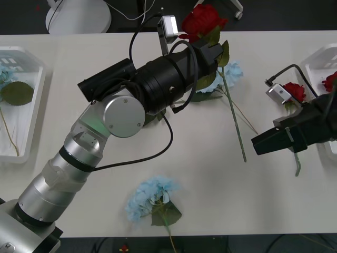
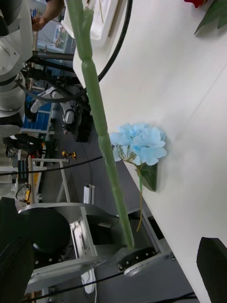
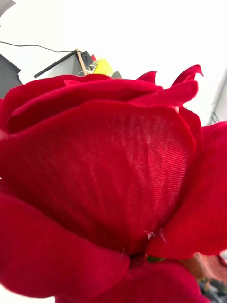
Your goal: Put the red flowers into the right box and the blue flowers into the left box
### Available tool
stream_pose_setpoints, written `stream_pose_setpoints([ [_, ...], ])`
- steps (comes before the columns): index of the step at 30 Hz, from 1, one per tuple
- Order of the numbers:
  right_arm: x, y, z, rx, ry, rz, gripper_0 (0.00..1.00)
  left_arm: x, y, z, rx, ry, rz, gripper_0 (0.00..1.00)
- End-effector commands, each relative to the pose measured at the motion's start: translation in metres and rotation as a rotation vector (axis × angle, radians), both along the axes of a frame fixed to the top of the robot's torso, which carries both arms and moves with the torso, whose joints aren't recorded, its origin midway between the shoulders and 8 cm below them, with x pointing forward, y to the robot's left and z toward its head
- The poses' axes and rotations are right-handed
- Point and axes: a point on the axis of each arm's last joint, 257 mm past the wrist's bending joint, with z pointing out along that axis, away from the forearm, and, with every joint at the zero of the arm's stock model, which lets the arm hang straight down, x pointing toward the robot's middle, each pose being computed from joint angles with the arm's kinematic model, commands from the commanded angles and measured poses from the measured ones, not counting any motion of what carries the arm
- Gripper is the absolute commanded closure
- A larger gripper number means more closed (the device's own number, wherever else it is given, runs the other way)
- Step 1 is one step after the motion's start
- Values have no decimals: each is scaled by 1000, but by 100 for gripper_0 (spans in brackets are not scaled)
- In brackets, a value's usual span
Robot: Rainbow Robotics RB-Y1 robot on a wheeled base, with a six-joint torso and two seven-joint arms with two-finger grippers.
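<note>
My left gripper (image 1: 213, 52) reaches over the table's far middle, shut on a red flower (image 1: 202, 21) just below its head; the petals (image 3: 113, 165) are right against the left wrist camera. Its stem (image 1: 235, 118) trails toward me past a blue flower (image 1: 231, 71). My right gripper (image 1: 256, 145) is open beside the right box (image 1: 316, 55), fingers spread one above the other. A second red flower (image 1: 295, 90) lies beneath it, the held flower's stem (image 2: 101, 128) running in front of the fingers. Another red flower (image 1: 330, 81) lies in the right box. A blue flower (image 1: 152, 194) (image 2: 139, 142) lies near the front edge.
The left box (image 1: 39, 68) (image 2: 113, 21) at the table's left holds a blue flower (image 1: 4, 71) with a broad leaf (image 1: 16, 92). My left arm (image 1: 121, 116) and its cable span the table's middle. A white round base (image 1: 79, 18) stands beyond the far edge.
</note>
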Motion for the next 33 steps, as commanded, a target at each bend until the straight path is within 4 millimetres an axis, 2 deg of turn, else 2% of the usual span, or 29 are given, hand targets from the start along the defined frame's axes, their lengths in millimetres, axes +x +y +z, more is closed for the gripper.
stream_pose_setpoints([
  [1, 0, 30, -2, 45, 17, -7, 0, 0, 13, 15, -67, 25, 6, 100],
  [6, 0, 53, -1, 87, 26, -5, 1, 1, 14, 16, -68, 24, 9, 100],
  [7, 0, 57, -2, 91, 25, -5, 6, 1, 15, 15, -68, 26, 9, 100],
  [8, -1, 60, -3, 95, 29, -5, 19, 1, 15, 16, -69, 27, 9, 100],
  [9, 0, 64, -3, 100, 28, -10, 38, 1, 15, 17, -71, 26, 9, 100],
  [10, 1, 66, -3, 100, 27, -13, 47, 1, 15, 17, -71, 26, 9, 100],
  [13, 4, 71, -5, 102, 31, -25, 93, 1, 16, 16, -74, 29, 9, 100],
  [14, 3, 72, -6, 101, 33, -24, 100, 1, 15, 17, -74, 27, 9, 100],
  [26, 5, 73, -5, 98, 43, -32, 100, 4, 20, 18, -73, 25, 18, 100],
  [27, 5, 73, -4, 97, 43, -29, 100, 5, 21, 17, -72, 25, 19, 97],
  [29, 5, 72, -4, 94, 42, -31, 100, 5, 21, 18, -73, 24, 21, 75],
  [30, 6, 72, -4, 94, 44, -33, 100, 6, 23, 18, -72, 22, 24, 35],
  [31, 6, 72, -3, 95, 43, -34, 100, 6, 23, 19, -71, 20, 25, 9],
  [32, 7, 71, -4, 94, 45, -38, 100, 7, 25, 18, -66, 17, 28, 0],
  [33, 7, 72, -3, 95, 44, -40, 100, 8, 27, 18, -67, 18, 31, 0],
])
